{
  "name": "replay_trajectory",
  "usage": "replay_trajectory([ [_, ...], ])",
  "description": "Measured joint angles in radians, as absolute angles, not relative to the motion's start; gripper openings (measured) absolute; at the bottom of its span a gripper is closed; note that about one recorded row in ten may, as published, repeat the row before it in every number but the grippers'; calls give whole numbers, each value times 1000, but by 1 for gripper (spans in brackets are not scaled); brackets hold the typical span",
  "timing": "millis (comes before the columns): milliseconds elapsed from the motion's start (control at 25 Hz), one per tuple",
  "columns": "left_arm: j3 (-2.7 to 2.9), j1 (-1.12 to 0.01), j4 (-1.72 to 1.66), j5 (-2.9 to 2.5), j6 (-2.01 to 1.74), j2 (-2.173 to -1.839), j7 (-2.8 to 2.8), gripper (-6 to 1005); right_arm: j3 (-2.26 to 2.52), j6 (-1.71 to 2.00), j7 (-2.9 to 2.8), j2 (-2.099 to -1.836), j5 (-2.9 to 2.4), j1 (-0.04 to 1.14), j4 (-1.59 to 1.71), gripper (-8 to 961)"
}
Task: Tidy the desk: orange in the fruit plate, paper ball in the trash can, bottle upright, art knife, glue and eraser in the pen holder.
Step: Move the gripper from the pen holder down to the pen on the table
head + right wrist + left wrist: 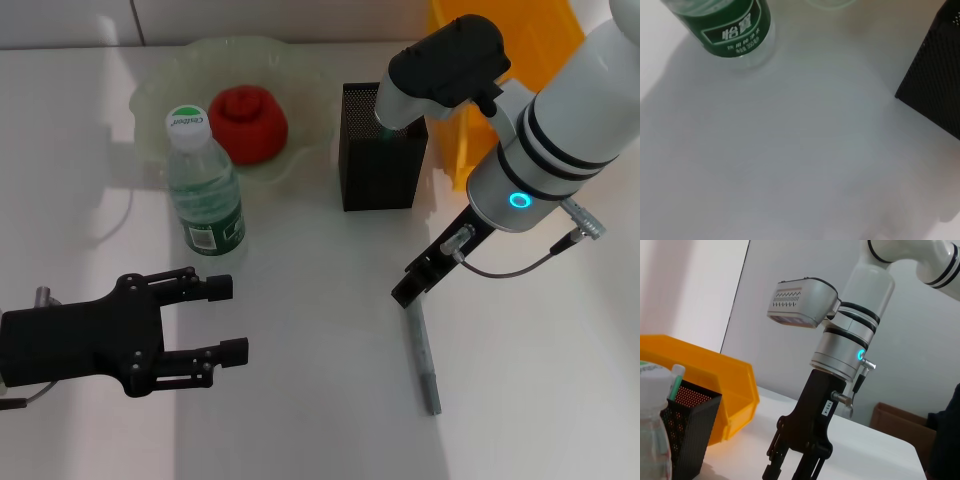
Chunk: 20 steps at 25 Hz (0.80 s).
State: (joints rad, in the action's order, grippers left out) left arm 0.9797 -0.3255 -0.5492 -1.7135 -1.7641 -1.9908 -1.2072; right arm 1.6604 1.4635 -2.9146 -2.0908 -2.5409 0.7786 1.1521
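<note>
The orange (248, 122) lies in the pale green fruit plate (160, 90) at the back left. The bottle (205, 190) stands upright in front of the plate and also shows in the right wrist view (735, 25). The black mesh pen holder (375, 170) stands mid-table, and a white and green stick tip (676, 376) pokes out of it. A grey art knife (424, 360) lies flat on the table. My right gripper (403, 292) is open just above the knife's far end. My left gripper (230, 318) is open and empty at the front left. The paper ball and eraser are out of view.
The yellow-orange trash can (540, 30) stands at the back right behind the pen holder, partly hidden by my right arm. A brown box (895, 420) shows beyond the table in the left wrist view.
</note>
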Motion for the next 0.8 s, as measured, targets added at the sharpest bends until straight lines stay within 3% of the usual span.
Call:
replay_trajectory([
  [800, 979, -324, -547, -1713, -1764, -1994, -1206, 780, 1725, 1394, -2925, -2091, -2540, 795, 1094, 484],
])
